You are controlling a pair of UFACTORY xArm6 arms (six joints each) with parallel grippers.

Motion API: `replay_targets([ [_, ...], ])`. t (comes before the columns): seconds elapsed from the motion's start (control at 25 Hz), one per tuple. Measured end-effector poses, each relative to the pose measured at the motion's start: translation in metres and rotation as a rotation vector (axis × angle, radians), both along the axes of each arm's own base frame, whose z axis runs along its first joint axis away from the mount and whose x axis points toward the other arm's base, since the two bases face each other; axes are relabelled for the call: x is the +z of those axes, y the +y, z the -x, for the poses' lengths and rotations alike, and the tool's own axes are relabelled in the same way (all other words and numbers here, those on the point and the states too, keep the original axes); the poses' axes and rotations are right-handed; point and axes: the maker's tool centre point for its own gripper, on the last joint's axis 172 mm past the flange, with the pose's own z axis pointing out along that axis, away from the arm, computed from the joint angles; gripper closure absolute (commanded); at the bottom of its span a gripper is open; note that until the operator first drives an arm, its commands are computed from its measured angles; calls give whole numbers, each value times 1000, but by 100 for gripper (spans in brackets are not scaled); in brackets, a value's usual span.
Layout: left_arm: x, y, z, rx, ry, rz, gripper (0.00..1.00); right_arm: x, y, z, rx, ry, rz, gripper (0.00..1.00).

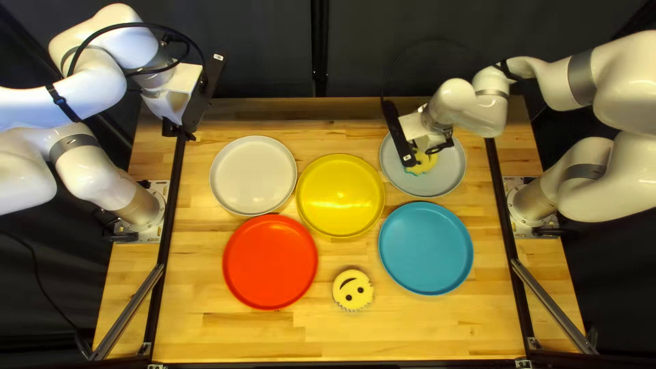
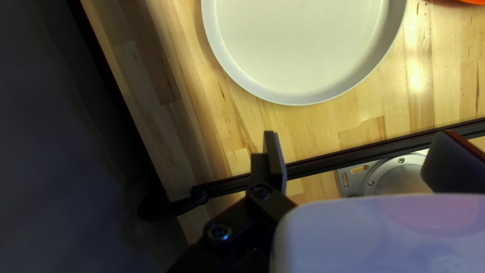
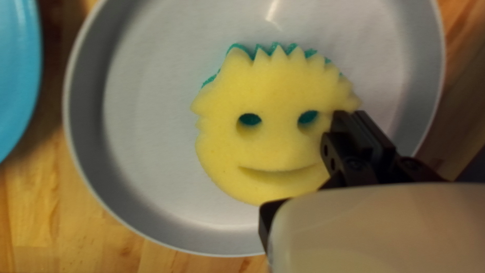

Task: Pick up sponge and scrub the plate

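Inside the grey plate [image 3: 141, 126], open room rings the sponge [image 3: 273, 96], right end effector [image 1: 417, 156] pressed together over its edge.

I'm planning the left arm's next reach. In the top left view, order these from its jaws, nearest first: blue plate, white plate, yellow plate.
1. White plate, toward the left.
2. Yellow plate, in the middle.
3. Blue plate, toward the right.

Arms, two, left [image 1: 89, 82] and right [image 1: 618, 82]: glossy white, rounded housings, grey joint bands [image 1: 74, 143]. Left: looped black cable [image 1: 137, 25], black strap [image 1: 61, 102]. Left gripper [image 1: 180, 133]: black, round screws [image 2: 220, 231].
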Motion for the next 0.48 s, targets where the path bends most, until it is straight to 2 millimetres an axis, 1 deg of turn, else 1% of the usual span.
replay_targets([
  [0.04,0,0,0,0,0,0,0,0,-5,0,-14,0,-4,100],
  [0.12,0,0,0,0,0,0,0,0,-8,0,-37,0,-9,100],
  [0.2,0,0,0,0,0,0,0,2,-3,-2,-54,-3,-9,100],
  [0.32,0,0,0,0,0,0,0,5,13,-8,-68,-8,-1,100],
  [0.48,0,0,0,0,0,0,0,6,41,-14,-59,-11,18,100],
])
